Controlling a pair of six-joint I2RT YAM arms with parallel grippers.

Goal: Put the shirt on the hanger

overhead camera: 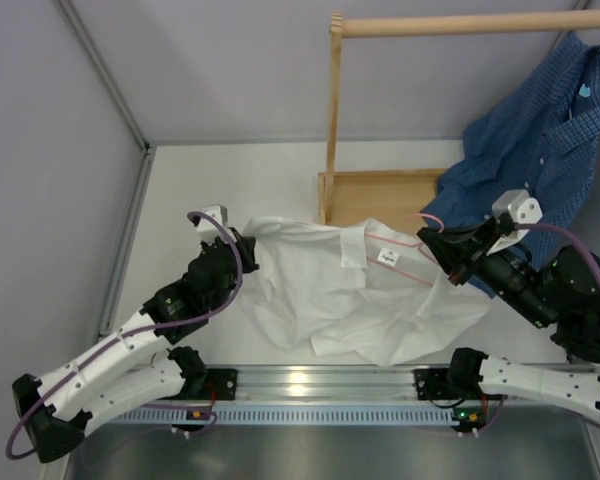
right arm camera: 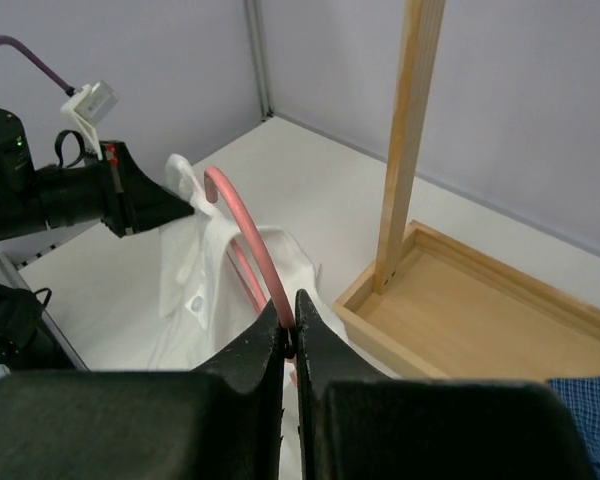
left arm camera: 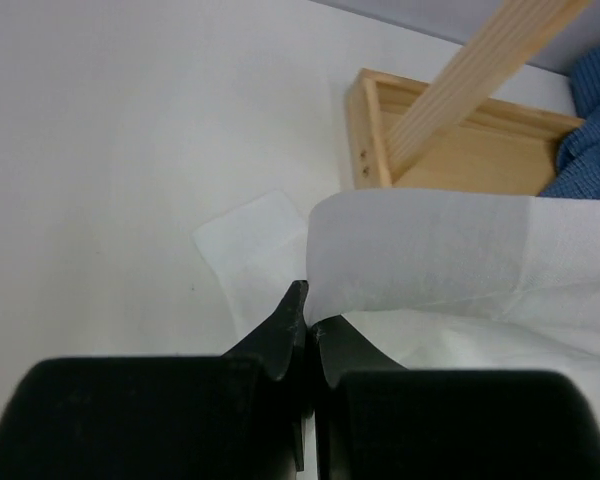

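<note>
The white shirt (overhead camera: 370,305) is held up off the table between the arms, with a small label at its collar. My left gripper (overhead camera: 242,243) is shut on the shirt's left edge; in the left wrist view the gripper (left arm camera: 308,322) pinches a fold of the white cloth (left arm camera: 450,250). The pink wire hanger (overhead camera: 412,262) lies partly inside the shirt's collar. My right gripper (overhead camera: 430,243) is shut on the hanger; in the right wrist view the gripper (right arm camera: 291,322) clamps the hook (right arm camera: 248,225), which curves up over the shirt (right arm camera: 195,270).
A wooden frame stands at the back: an upright post (overhead camera: 333,120), a top rail (overhead camera: 460,25) and a tray-like base (overhead camera: 380,195). A blue checked shirt (overhead camera: 535,150) hangs from the rail at the right. Grey walls close the left and back.
</note>
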